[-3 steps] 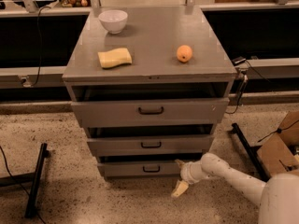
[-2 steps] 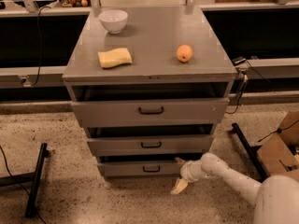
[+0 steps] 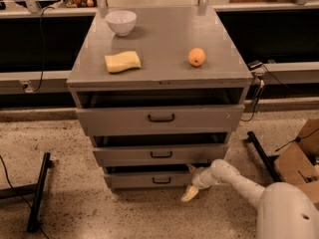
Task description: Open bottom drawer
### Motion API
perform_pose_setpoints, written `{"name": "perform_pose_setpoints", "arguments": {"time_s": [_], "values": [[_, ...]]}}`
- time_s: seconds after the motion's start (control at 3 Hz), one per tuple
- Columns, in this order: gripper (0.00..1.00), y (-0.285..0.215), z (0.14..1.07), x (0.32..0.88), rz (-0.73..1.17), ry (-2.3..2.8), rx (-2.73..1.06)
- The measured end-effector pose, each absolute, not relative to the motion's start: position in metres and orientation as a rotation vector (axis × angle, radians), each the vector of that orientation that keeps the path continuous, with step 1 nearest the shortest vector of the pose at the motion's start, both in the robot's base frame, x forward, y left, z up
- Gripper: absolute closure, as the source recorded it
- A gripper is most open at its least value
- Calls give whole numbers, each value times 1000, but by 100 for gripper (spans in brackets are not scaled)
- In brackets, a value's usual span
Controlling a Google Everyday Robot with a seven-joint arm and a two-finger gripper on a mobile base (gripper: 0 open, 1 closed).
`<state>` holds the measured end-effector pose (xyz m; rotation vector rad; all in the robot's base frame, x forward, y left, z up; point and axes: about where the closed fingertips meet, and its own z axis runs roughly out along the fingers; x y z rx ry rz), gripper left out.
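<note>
The bottom drawer [image 3: 149, 179] is the smallest grey front of the three on the cabinet, with a short dark bar handle [image 3: 161, 180]. It stands slightly out from the cabinet, with a dark gap above it. My gripper [image 3: 191, 181] is at the right end of this drawer front, low near the floor. It is open: one pale finger [image 3: 191, 169] is by the drawer's top right corner, and the other [image 3: 189, 194] hangs below it. The white arm [image 3: 234, 178] comes in from the lower right.
The cabinet top [image 3: 159, 59] holds a white bowl [image 3: 121, 22], a yellow sponge [image 3: 122, 61] and an orange [image 3: 197, 57]. The middle drawer [image 3: 160, 154] and top drawer [image 3: 159, 118] are also slightly out. A cardboard box [image 3: 299, 158] stands on the right, a black stand leg [image 3: 39, 190] on the left.
Almost nothing has changed. The gripper stays at the right end of the bottom drawer, with its lower finger a touch higher. The drawer has not visibly moved.
</note>
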<state>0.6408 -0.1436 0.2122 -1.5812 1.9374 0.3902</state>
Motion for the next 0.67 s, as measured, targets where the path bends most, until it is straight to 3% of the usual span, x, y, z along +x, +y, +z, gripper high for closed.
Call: {"name": "perform_pose_setpoints", "arguments": {"time_s": [0.67], "values": [[23, -165, 194, 652, 395, 1990, -1524]]}}
